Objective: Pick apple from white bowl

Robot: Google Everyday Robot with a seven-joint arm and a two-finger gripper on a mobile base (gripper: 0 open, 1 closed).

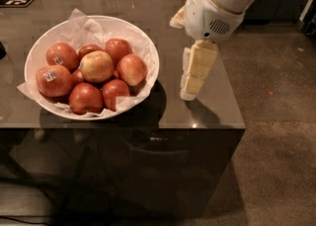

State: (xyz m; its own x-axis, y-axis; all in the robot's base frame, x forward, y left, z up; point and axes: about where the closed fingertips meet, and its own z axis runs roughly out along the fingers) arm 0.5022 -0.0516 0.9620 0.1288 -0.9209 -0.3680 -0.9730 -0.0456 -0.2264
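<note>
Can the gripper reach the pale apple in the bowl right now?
Probably yes: the apple lies uncovered atop the red apples, and the gripper hangs beside the white bowl with nothing between.

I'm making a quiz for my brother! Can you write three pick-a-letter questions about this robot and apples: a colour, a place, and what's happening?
1. What colour is the bowl? A white; B blue; C black.
2. Where is the pincer? A over the table, beside the bowl; B inside the bowl; C under the table.
3. The palest apple is: A in the pincer; B on the floor; C lying in the bowl.
Answers: A, its rim is white; A, it hangs over the table; C, it sits among red apples.
</note>
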